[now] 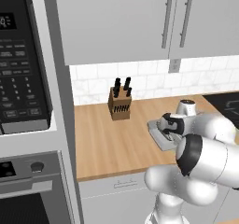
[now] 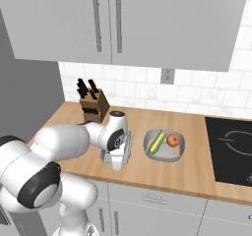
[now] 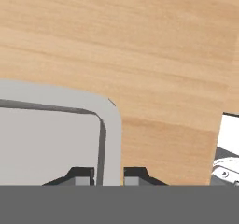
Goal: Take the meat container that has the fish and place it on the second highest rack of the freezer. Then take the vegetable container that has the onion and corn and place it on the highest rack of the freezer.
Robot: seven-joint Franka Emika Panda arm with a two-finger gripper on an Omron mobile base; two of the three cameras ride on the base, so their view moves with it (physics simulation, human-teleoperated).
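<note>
The meat container is a shallow grey tray on the wooden counter, and my hand hangs right over it. In the hand view its rounded corner rim runs between my two fingertips, and my gripper is shut on that rim. From the right base view the gripper points straight down onto the tray's edge. The fish is hidden under my hand. To the right stands the vegetable container, a grey bowl with the corn and the onion in it. The freezer and its racks are out of view.
A wooden knife block stands by the tiled back wall, behind and left of the tray. A black cooktop lies at the counter's right end. At the left a microwave sits above a built-in oven. Wall cabinets hang overhead.
</note>
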